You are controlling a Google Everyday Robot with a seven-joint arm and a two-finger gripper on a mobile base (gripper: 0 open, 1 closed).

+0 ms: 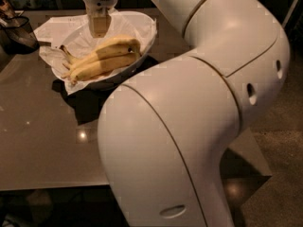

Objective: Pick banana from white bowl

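Yellow bananas (102,58) lie joined at the stem in the white bowl (147,28), which is lined with crumpled white paper and stands at the back of the table. My gripper (99,26) hangs straight down over the bowl's back half, just above and behind the bananas. It holds nothing. My large white arm (199,126) fills the right and centre of the view and hides the table's right part.
A dark mesh container (18,32) stands at the far left, beside the bowl. The brown glossy table (42,136) stretches toward me, its front edge near the bottom. Dark floor (279,174) shows on the right.
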